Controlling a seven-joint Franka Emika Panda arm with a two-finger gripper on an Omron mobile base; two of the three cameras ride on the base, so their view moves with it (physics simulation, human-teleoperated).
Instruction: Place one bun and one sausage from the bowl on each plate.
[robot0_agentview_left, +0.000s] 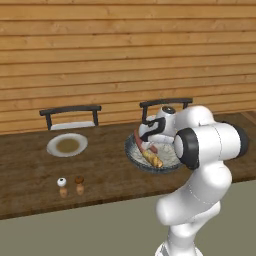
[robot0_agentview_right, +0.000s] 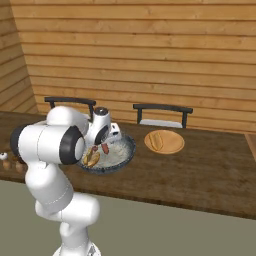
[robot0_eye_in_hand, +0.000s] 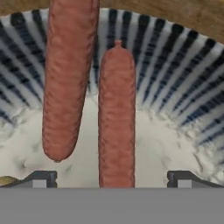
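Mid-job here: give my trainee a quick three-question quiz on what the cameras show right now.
1. True or false: the end effector is open above the bowl.
2. How many sausages lie in the hand view? A) one B) two C) three
3. Which plate already carries a bun: the plate by the shakers or the plate right of the bowl?

Key: 1 true. 2 B: the left sausage and the centre sausage, which lies between the fingertips. 3 The plate right of the bowl, holding a bun.
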